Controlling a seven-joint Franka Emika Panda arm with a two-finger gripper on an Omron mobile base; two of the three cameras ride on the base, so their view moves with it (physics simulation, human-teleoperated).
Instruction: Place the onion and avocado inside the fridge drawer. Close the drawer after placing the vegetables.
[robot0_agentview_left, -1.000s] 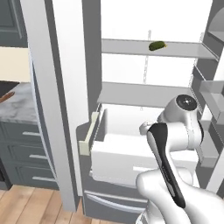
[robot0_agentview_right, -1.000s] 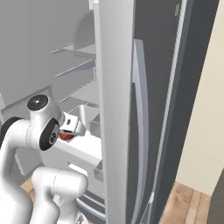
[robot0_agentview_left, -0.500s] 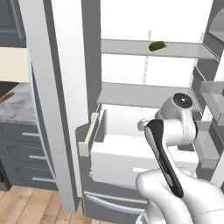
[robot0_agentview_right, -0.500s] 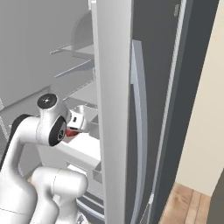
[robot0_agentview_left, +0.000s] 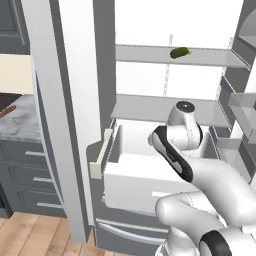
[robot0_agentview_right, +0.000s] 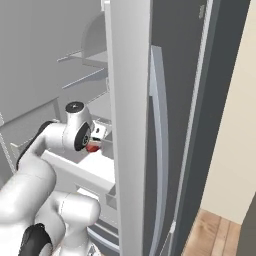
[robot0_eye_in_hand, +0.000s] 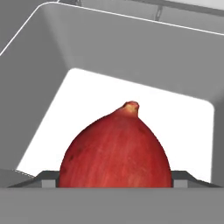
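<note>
Jaws held onion (robot0_eye_in_hand: 114, 151) over open fridge drawer (robot0_agentview_left: 131, 172), white floor below. We judged best: lower onto drawer floor centre, release gently, withdraw straight up clear of walls.

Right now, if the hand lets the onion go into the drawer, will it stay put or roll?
It will probably roll a little: the onion is round and glossy, tapering to a small tip, and the drawer floor looks flat and bare. The drawer's high walls should stop it. It looks firm between the hand's fingers, so a short drop seems unlikely to harm it.
</note>
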